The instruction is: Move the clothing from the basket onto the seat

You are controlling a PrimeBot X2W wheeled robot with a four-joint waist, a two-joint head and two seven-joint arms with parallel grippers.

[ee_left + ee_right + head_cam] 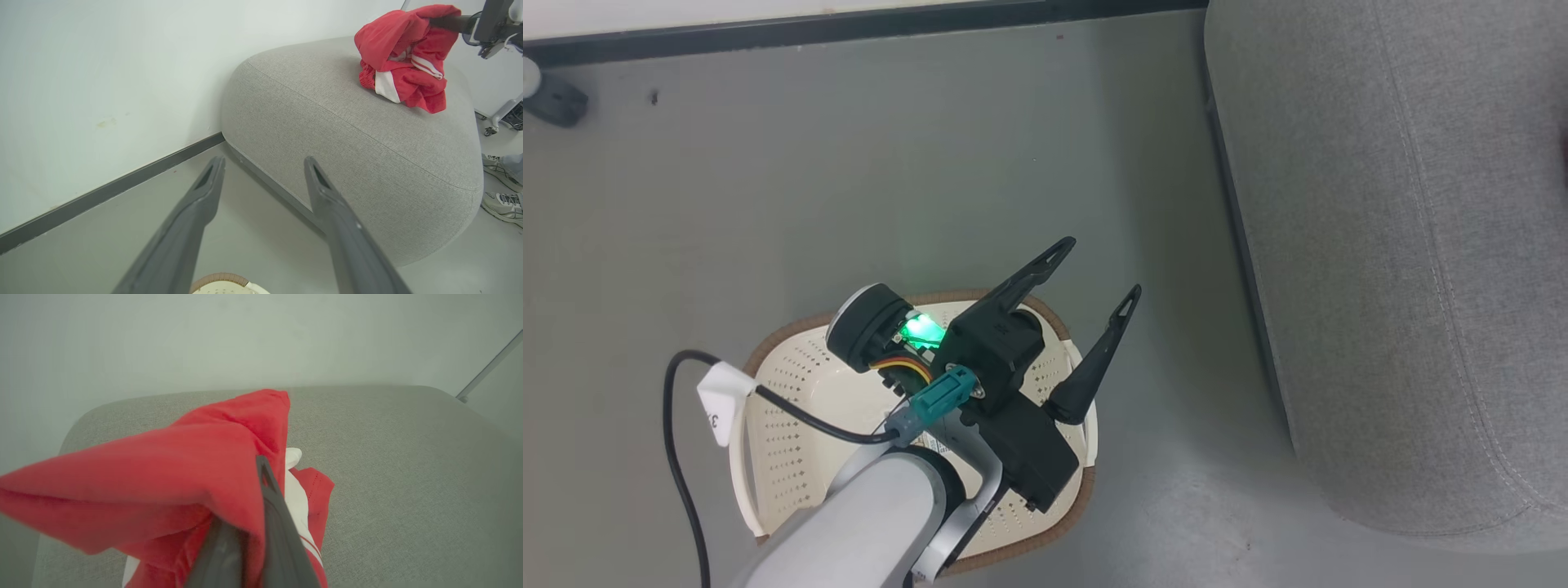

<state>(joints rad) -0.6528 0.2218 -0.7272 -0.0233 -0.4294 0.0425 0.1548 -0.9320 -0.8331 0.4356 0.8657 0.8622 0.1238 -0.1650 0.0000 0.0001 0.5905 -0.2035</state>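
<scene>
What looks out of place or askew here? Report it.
Nothing is spilled or damaged. The red white-striped fabric garment is bunched in a heap on the large grey fabric seat, its top pinched by the shut right gripper. A person's pale sneakers stand close beside the seat's corner.

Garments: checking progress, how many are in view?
1: a red garment on the seat, in the shut right gripper. More may hide under the left arm in the basket.
</scene>
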